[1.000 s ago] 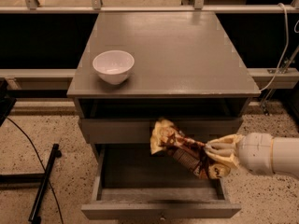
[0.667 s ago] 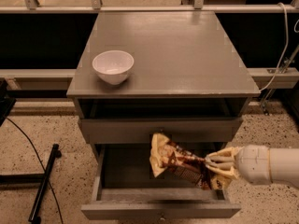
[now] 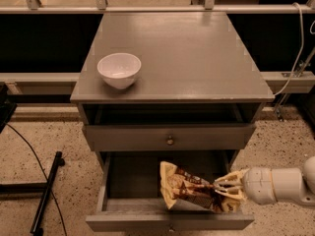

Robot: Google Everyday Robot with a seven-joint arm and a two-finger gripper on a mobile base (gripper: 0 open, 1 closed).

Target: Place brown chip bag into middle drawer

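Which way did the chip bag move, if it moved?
Yes. Held in the gripper, the chip bag dropped from in front of the knob drawer down to the open middle drawer.

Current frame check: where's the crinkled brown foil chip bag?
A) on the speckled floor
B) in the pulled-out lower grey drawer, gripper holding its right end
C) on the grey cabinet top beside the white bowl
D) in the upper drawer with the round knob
B: the crinkled brown foil chip bag sits low within the pulled-out lower grey drawer, its right end clamped by the cream gripper reaching in from the right.
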